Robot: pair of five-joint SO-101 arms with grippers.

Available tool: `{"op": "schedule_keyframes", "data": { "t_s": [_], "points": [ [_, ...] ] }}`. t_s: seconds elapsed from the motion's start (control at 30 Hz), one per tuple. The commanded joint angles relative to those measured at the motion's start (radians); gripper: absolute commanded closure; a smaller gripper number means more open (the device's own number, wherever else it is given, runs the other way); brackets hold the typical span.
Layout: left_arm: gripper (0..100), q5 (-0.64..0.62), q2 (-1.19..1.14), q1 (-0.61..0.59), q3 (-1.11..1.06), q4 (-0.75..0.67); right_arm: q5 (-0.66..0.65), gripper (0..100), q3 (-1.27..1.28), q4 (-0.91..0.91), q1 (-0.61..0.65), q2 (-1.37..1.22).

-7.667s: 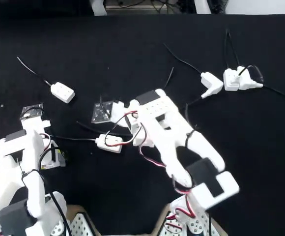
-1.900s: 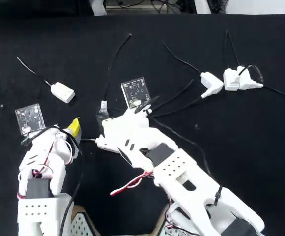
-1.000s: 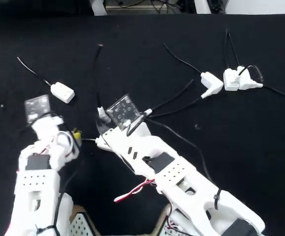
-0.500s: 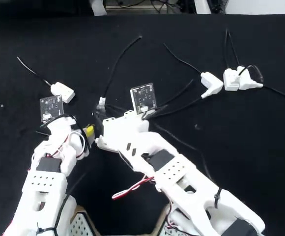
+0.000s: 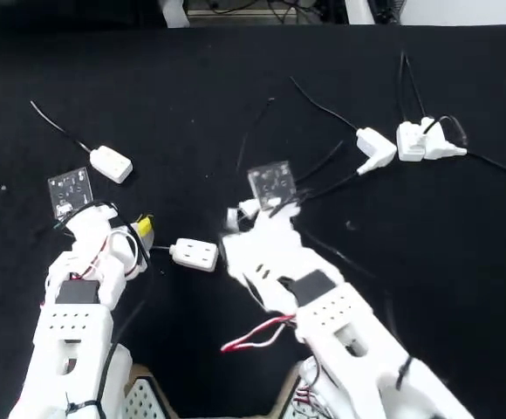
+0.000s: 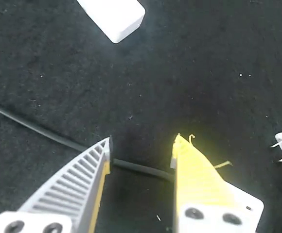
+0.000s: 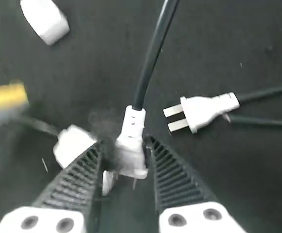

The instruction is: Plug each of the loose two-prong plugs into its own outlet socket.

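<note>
Right gripper (image 7: 125, 144): closed on a white two-prong plug (image 7: 132, 128). The fingers press its sides, and its black cord runs away from the wrist.
Left gripper (image 6: 141, 145): fingers apart, straddling a thin black cord (image 6: 44, 130) that lies on the table. Nothing is pinched.
Landmark: outlet socket (image 5: 194, 254), a small white block lying flat between the two grippers. The held plug is just beside it; contact cannot be told.
Step in hand: by my reading, seating the held plug in this socket.
Doing it well: square the blades to the slotted face, come in low and push slowly. The socket looks light and loose, so it will likely skid unless the left gripper pins its cord or body. Release only once the plug body meets the face.
Plug, looks: hard white moulding with a narrow neck where the cord enters. The stiff cord may tug it off line.
Second loose plug (image 7: 202, 110): lies flat beyond the held plug, on the side away from the socket, blades showing.
</note>
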State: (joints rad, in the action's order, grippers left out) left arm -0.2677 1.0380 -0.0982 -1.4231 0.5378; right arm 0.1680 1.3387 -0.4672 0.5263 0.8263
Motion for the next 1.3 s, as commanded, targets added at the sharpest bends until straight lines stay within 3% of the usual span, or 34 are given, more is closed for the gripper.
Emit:
{"op": "schedule_keyframes", "data": {
  "t_s": [0.0,0.17,0.33,0.43,0.53,0.73,0.93,1.27],
  "points": [
    [79,-0.008,0.000,-0.013,0.019,-0.017,-0.144,89.3,-0.001,-0.230,-0.023,0.117],
    [79,-0.008,0.000,-0.018,0.019,-0.017,-0.269,88.7,0.015,-0.442,-0.026,0.203],
    [79,-0.008,0.000,-0.019,0.019,-0.017,-0.407,88.0,0.047,-0.462,-0.110,0.248],
    [79,-0.008,0.000,-0.019,0.019,-0.017,-0.476,80.5,0.027,-0.466,-0.186,0.277],
    [79,-0.008,0.000,-0.019,0.018,-0.017,-0.595,75.4,0.012,-0.440,-0.293,0.297],
    [79,-0.008,0.000,-0.019,0.018,-0.017,-0.870,84.5,0.130,-0.193,-0.331,0.246],
    [79,-0.008,0.000,-0.021,0.018,-0.017,-0.898,84.7,0.097,-0.066,-0.327,0.127],
    [79,-0.008,0.000,-0.021,0.018,-0.017,-1.028,84.6,-0.176,-0.153,-0.296,-0.286]
  ]
}}
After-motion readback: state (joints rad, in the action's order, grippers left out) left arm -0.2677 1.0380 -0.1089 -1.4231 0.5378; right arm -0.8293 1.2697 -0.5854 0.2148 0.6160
